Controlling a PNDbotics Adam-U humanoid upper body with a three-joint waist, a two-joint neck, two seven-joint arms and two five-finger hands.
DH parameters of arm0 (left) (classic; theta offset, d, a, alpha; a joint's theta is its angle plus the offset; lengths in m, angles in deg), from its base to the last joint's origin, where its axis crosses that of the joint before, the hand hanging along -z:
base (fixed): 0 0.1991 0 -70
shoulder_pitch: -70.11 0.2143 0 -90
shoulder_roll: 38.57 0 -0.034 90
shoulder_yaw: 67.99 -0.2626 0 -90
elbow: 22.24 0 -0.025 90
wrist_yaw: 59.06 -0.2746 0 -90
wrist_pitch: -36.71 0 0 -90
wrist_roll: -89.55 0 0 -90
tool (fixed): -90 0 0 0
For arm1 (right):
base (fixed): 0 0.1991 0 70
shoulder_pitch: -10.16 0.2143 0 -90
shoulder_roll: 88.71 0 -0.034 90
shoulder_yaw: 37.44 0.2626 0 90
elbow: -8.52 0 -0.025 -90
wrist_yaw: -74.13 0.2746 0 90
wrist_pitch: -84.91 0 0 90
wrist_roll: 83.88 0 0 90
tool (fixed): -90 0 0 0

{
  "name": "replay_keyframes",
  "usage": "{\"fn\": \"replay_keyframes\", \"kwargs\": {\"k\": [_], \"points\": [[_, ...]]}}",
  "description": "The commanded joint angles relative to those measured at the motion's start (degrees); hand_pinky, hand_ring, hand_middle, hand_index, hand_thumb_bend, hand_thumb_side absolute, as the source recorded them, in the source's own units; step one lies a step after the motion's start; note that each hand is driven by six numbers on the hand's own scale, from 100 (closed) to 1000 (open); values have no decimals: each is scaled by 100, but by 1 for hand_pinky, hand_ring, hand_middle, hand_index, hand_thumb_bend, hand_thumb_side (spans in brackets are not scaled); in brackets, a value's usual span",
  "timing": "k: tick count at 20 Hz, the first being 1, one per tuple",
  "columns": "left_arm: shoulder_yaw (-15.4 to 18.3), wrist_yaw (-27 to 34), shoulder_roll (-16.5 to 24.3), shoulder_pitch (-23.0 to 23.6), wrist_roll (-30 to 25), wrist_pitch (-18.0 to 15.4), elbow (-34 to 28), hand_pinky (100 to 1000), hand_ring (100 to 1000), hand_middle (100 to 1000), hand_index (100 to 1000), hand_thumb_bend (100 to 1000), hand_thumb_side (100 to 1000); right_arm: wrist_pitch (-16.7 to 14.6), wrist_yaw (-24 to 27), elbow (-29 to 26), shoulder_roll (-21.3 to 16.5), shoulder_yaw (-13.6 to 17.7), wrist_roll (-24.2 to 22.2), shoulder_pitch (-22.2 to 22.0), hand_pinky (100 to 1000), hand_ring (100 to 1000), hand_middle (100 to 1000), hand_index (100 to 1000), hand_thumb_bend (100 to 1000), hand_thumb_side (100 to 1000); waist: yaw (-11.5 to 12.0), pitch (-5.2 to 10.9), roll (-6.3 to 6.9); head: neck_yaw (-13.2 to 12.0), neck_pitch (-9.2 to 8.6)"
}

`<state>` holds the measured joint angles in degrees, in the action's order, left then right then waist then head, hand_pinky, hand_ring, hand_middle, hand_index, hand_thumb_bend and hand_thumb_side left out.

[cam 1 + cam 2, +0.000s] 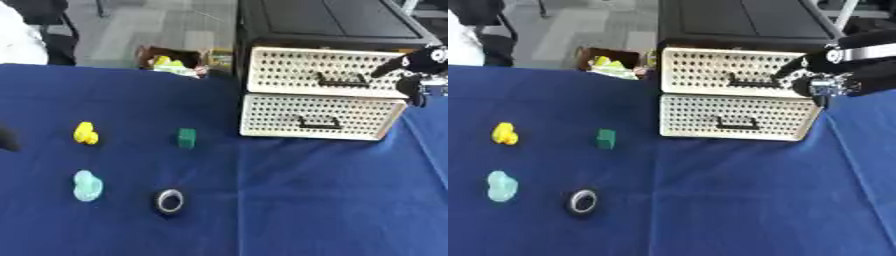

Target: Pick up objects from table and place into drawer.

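Right hand [820, 75] reaches toward the upper drawer's handle [754, 82]

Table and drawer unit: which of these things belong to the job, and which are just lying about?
Job:
yellow piece
green block
light blue piece
tape roll
upper drawer
lower drawer
right robot hand

Lying about:
cardboard box behind the table

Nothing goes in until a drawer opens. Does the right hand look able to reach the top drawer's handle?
Probably yes: the right hand is level with the top drawer, beside its handle, nothing between.

head stereo pair, looking down, shared table [306, 200]
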<state>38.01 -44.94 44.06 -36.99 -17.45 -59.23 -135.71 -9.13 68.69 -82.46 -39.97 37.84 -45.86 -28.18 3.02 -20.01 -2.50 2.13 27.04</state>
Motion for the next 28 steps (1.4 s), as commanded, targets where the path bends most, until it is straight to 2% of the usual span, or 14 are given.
{"fn": "replay_keyframes", "kwargs": {"k": [1, 4, 5, 9, 13, 19, 23, 28], "points": [[-13, -35, 164, -17, -28, -2, -112, 544, 582, 560, 682, 129, 996, -97, 134, 112, -108, -91, 1, 192, 527, 474, 419, 996, 100, 1000, -10, 139, -3, -13, -46], [-16, -38, 168, -14, -39, -2, -112, 544, 582, 560, 682, 130, 997, -160, 169, 221, -49, -231, 1, 336, 479, 427, 346, 996, 100, 1000, -17, 136, -8, -7, -45], [-16, -40, 168, -11, -42, -1, -112, 544, 582, 560, 682, 130, 997, -179, 178, 271, -19, -263, 1, 392, 479, 427, 346, 996, 100, 1000, -20, 136, -8, -7, -44], [-23, -49, 159, -5, -64, 11, -112, 544, 582, 560, 683, 130, 1000, -275, 100, 499, 138, -375, 1, 622, 453, 404, 251, 945, 100, 945, -12, 129, -8, 1, -50], [-15, -52, 157, 4, -64, 13, -112, 544, 582, 560, 684, 130, 1000, -441, -181, 638, 259, -415, 1, 840, 436, 388, 179, 906, 100, 912, -12, 121, -2, -6, -38], [-19, -68, 159, 12, -84, 20, -112, 544, 582, 560, 683, 130, 1000, -649, -731, 882, 489, -528, 1, 1223, 422, 382, 162, 908, 100, 917, -29, 106, -10, -6, -26], [-16, -79, 157, 16, -91, 23, -112, 544, 581, 560, 683, 131, 1000, -683, -958, 1031, 583, -600, 1, 1345, 409, 376, 159, 925, 100, 914, -32, 95, -14, 0, -28], [-22, -87, 155, 11, -107, 31, -112, 544, 581, 560, 683, 131, 1000, -625, -1110, 957, 610, -612, 1, 1427, 388, 363, 150, 917, 100, 921, -51, 85, -17, -7, -30]]}}
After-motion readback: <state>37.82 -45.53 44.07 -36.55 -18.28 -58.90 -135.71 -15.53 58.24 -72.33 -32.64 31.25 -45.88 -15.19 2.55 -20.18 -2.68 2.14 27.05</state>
